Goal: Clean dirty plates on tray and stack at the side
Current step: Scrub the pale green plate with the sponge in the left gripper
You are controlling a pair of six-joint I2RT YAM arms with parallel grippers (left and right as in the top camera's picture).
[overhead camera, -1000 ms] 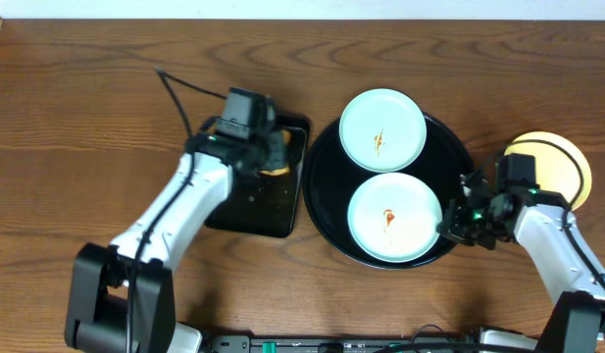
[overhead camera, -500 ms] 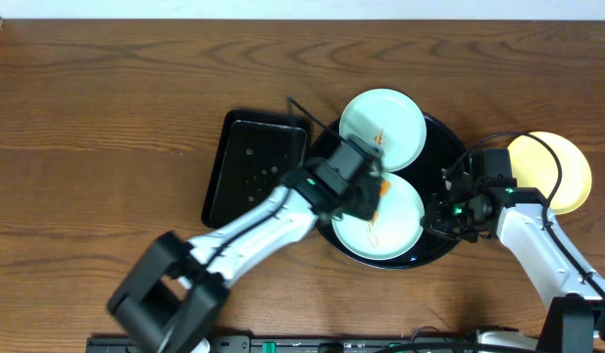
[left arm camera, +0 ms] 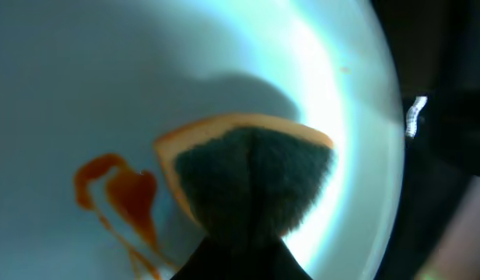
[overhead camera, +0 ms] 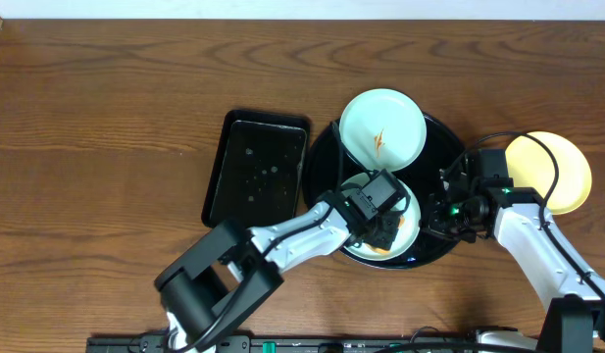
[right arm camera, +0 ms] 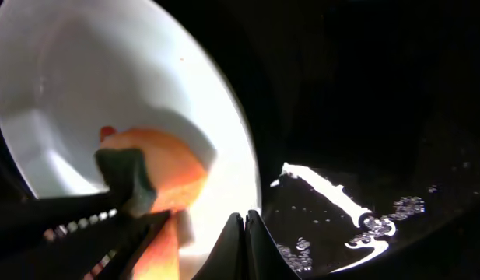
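The left jaws were clamped on the sponge (left arm camera: 247, 183), dark scouring face toward the wrist camera and orange foam pressed against the near plate (overhead camera: 412, 204), which sat in the front half of the round black tray (overhead camera: 447, 147). The coming wipe turned on one relation: in the left wrist view the orange-red smear (left arm camera: 123, 198) lay just to the left of the sponge, a narrow strip of clean plate between them, its streak trailing down toward the lower edge. The stroke would probably have to run that way. The left arm (overhead camera: 292, 235) was the one on the plate. The right jaws were closed on nothing, tips just beside that plate's right rim. The far plate (overhead camera: 382, 128), also smeared, sat behind on the tray. The yellow plate (overhead camera: 562, 172) lay on the bench (overhead camera: 106, 118) at the right, and the rectangular tray (overhead camera: 256, 172) stood at the left. No brand, label or writing could be read.
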